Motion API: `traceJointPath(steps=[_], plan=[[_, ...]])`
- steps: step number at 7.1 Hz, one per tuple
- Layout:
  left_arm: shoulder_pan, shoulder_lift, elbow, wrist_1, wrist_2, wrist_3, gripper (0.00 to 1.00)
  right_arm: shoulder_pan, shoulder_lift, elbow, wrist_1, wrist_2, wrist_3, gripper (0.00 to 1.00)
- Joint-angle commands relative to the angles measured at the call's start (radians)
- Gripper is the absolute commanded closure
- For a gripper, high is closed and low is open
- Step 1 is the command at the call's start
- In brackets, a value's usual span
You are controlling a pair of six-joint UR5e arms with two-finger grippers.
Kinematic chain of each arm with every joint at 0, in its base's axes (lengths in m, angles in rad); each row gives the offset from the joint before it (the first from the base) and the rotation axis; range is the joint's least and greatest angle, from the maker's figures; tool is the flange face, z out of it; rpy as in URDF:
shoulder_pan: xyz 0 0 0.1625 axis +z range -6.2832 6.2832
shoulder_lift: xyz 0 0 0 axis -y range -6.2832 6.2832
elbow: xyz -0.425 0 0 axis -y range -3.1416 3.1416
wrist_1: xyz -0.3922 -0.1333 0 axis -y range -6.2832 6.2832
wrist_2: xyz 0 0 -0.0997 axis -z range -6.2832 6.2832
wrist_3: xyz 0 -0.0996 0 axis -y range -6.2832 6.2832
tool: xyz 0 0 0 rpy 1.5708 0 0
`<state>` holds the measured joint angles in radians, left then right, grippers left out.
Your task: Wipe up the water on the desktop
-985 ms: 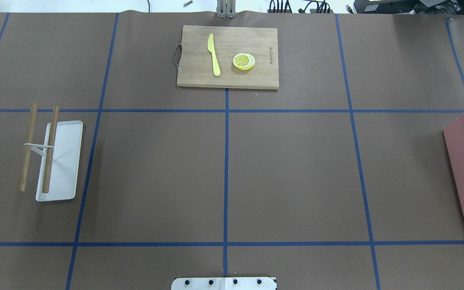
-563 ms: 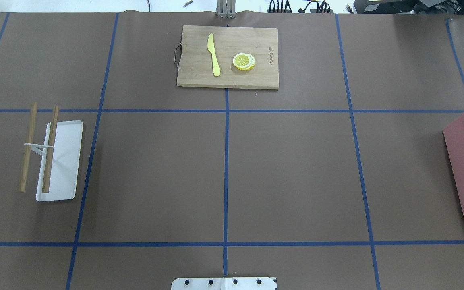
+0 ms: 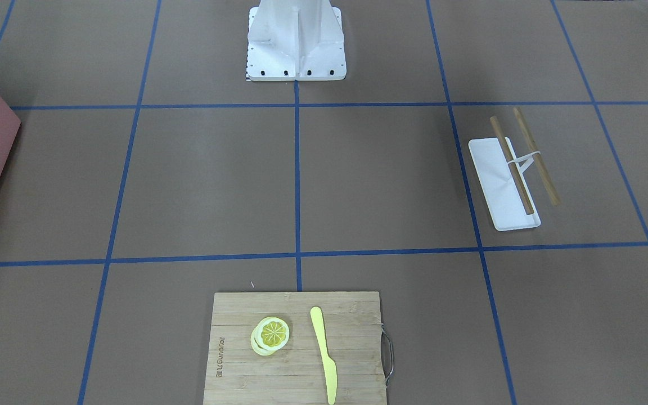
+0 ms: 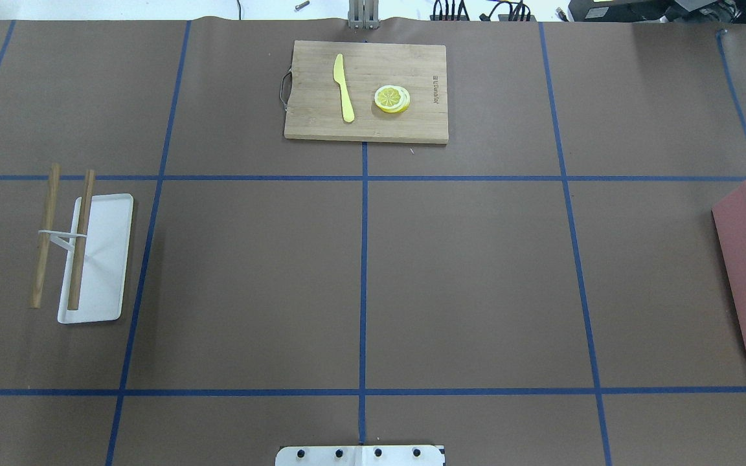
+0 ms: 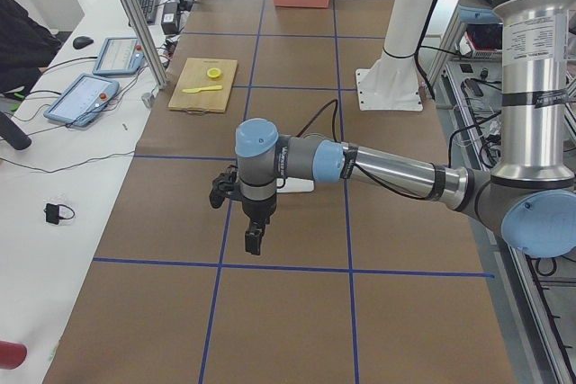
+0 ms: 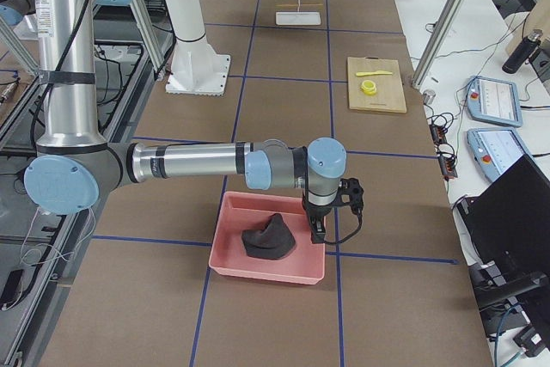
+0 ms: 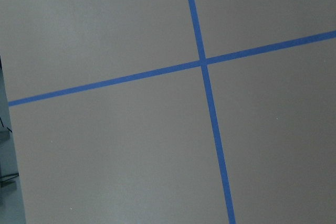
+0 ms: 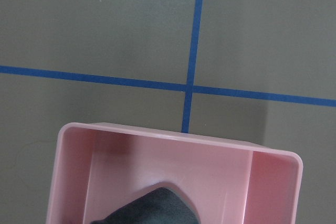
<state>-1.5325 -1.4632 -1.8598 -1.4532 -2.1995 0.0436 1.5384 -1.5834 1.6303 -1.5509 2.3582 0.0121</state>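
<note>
The desktop [image 4: 476,278] is a matte brown sheet crossed by blue tape lines; I can make out no water on it. A dark grey cloth [image 6: 268,238] lies crumpled in a pink bin [image 6: 258,268] at the robot's right end of the table. My right gripper [image 6: 316,229] hangs at the bin's far rim, beside the cloth; whether it is open or shut I cannot tell. My left gripper [image 5: 255,240] hovers over bare desktop near a tape line, and I cannot tell its state either. Neither wrist view shows fingers.
A bamboo cutting board [image 4: 321,123] with a yellow knife [image 4: 344,87] and lemon slices [image 4: 392,98] sits at the far middle. A white tray [image 4: 104,259] with two wooden rods [image 4: 81,239] lies on the left. The robot's white base [image 3: 296,50] stands at the near edge.
</note>
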Motion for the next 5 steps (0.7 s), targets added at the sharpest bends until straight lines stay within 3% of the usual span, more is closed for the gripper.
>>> traceJointPath(steps=[1,5], plan=[[-0.040,0.011,0.085,-0.012,-0.083,-0.005,0.02,0.031,-0.009,-0.043,0.021,0.058,0.006,0.00],[-0.044,0.030,0.110,-0.013,-0.132,-0.005,0.02,0.029,-0.006,-0.069,0.021,0.059,0.029,0.00]])
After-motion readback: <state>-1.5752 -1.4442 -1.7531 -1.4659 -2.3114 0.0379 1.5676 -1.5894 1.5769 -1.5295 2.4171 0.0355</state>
